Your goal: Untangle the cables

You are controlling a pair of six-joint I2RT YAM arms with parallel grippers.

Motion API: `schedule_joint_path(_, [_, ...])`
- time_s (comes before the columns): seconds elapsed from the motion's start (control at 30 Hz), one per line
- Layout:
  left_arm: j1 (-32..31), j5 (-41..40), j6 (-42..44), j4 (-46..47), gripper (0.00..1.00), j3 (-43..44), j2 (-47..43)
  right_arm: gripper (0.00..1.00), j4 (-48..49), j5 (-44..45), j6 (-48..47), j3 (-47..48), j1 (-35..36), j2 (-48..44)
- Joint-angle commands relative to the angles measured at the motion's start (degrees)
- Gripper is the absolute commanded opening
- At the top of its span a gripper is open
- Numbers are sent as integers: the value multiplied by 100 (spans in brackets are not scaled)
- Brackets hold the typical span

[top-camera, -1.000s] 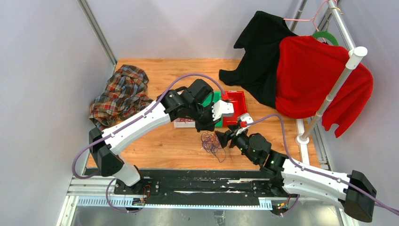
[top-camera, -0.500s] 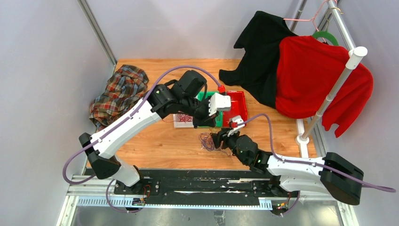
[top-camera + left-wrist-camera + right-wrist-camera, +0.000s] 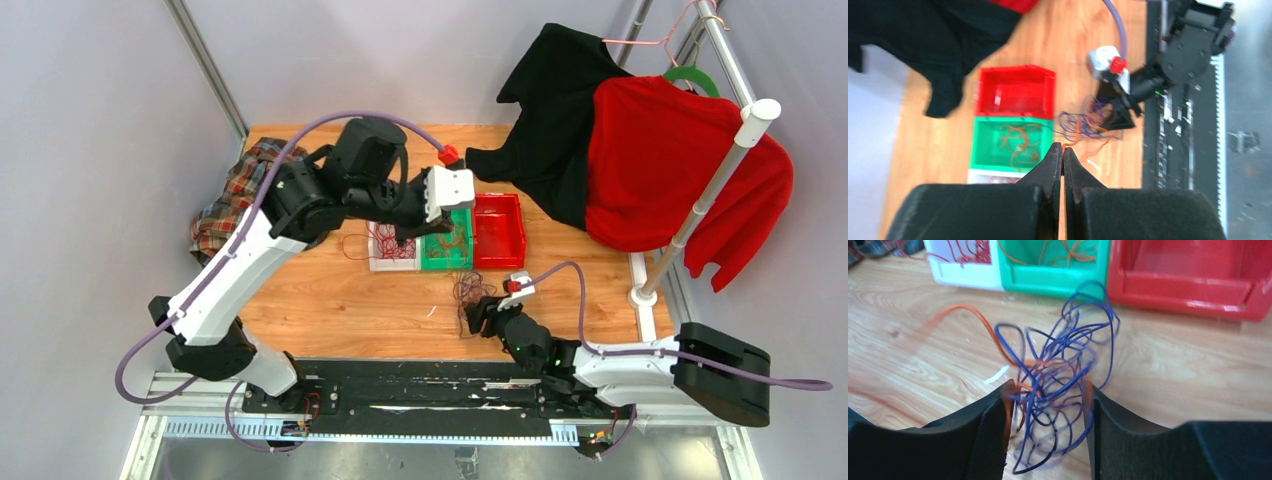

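Note:
A tangle of purple and orange cables (image 3: 468,290) lies on the wooden table in front of the bins. My right gripper (image 3: 476,316) is open, its fingers standing either side of the tangle (image 3: 1063,365) in the right wrist view (image 3: 1047,396). My left gripper (image 3: 399,237) hovers above the bins, shut on an orange cable (image 3: 1075,136) pinched at its tips (image 3: 1063,147). That cable runs down into the tangle (image 3: 1083,122) and also shows in the right wrist view (image 3: 973,312).
A white bin (image 3: 372,262) holds red cables, a green bin (image 3: 428,262) orange ones, and a red bin (image 3: 498,230) stands beside them. A plaid shirt (image 3: 255,195) lies at far left. Black (image 3: 550,120) and red (image 3: 680,170) garments hang on a rack (image 3: 700,200) at right.
My left arm has risen, away from the tangle, with the orange cable. My right gripper has drawn nearer to the table's front edge, and the tangle shifted slightly right.

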Motion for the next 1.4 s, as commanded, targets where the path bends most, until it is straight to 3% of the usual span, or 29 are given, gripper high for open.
schedule_joint_path(0.0, [-18, -690, 396, 237, 1, 976, -57, 51, -1006, 750, 633, -379, 342, -240])
schedule_joint_path(0.33, [-17, -1400, 1052, 265, 0, 2198, 262, 38, -2660, 1309, 1675, -487, 865, -1091])
schedule_joint_path(0.53, [-18, -1821, 1414, 752, 0, 1761, 178, 41, -4026, 1611, 1906, -362, 1106, -2285])
schedule_joint_path(0.77, [-16, -2845, 2162, 2489, 0, 1660, 206, 44, -5472, 1619, 2341, -483, 1242, -3546])
schedule_joint_path(1.03, [-9, -3455, 2925, 4124, 1, 1829, 307, 46, -5621, 1630, 2407, -343, 1333, -3235])
schedule_joint_path(1.17, [-9, -3478, 2984, 4530, 1, 1912, 344, 46, -5678, 1642, 2508, -291, 1372, -3032])
schedule_joint_path(1.37, [-18, -3298, 2952, 4592, 1, 2264, 463, 38, -6131, 1805, 2772, -280, 1538, -3264])
